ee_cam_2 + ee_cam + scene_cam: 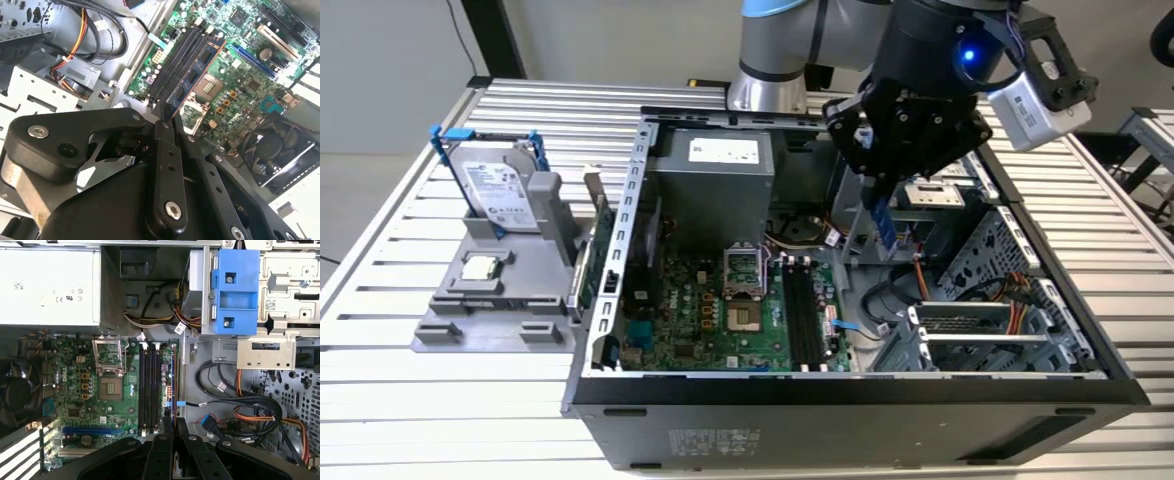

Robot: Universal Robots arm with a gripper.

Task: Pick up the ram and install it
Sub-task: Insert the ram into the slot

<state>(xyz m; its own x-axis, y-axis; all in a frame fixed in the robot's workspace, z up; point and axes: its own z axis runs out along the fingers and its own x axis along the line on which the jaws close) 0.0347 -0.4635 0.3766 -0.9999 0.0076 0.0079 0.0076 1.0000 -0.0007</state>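
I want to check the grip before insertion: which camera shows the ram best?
The second wrist view: the ram shows its flat face and chips, clamped in the end effector. The exterior view shows a short blue strip of it below the end effector; the first wrist view shows it edge-on, a thin line.

The tool [174, 434] is clamping the ram [174, 385], which is showing edge-on as a thin strip between its black fingers [161, 450]. The ram is hanging over the edge of the green motherboard [127, 407], just beside the black slots [150, 387], on their side away from the processor socket [111, 388]. A silver power supply [50, 285] and a blue bracket [235, 290] are sitting beyond, and orange and black cables [250, 412] are trailing nearby.
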